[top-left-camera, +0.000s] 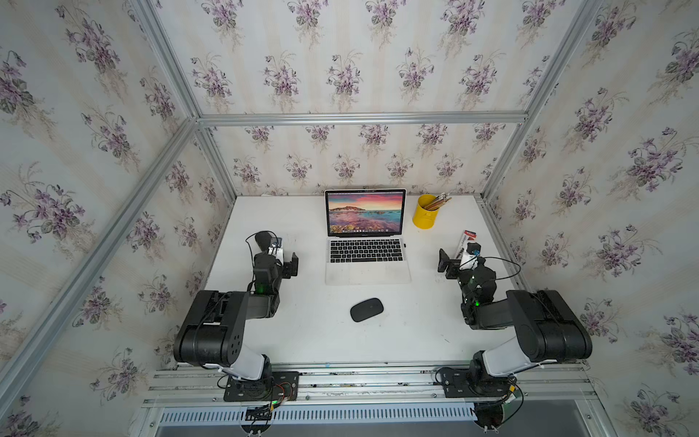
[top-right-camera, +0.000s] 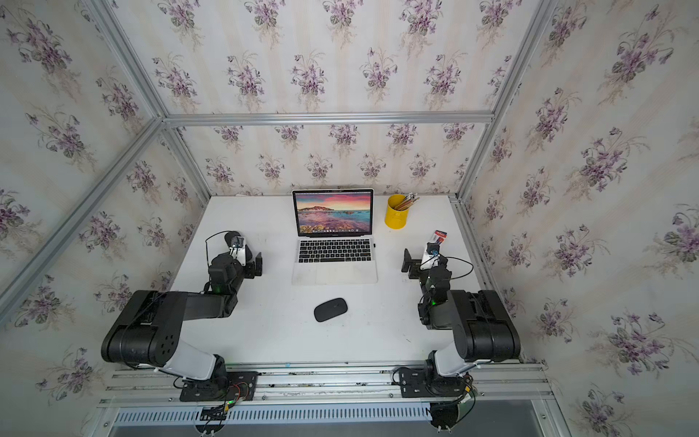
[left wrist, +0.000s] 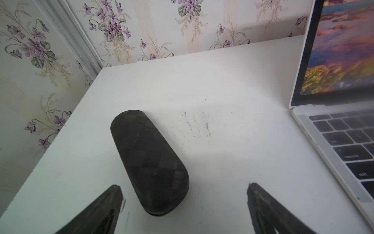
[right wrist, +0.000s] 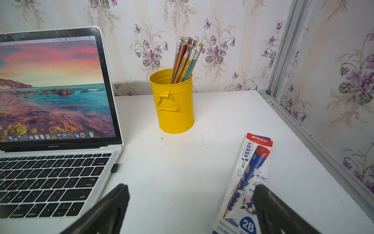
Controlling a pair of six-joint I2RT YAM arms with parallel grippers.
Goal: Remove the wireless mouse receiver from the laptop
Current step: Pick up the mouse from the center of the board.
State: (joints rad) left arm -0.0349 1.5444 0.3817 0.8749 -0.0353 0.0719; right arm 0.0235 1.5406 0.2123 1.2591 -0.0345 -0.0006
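White table point(top-left-camera: 302, 340) carries yellow tin point(right wrist: 174, 113) holding pencils point(right wrist: 186, 58); left gripper point(left wrist: 184, 187) and right gripper point(right wrist: 191, 188) spread, empty.

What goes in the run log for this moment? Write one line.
left hand: open, empty | right hand: open, empty | receiver: plugged into laptop, right edge

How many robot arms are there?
2. The left arm stands left of the laptop, near the black case; the right arm stands right of it, near the pencil box. None seems hidden.
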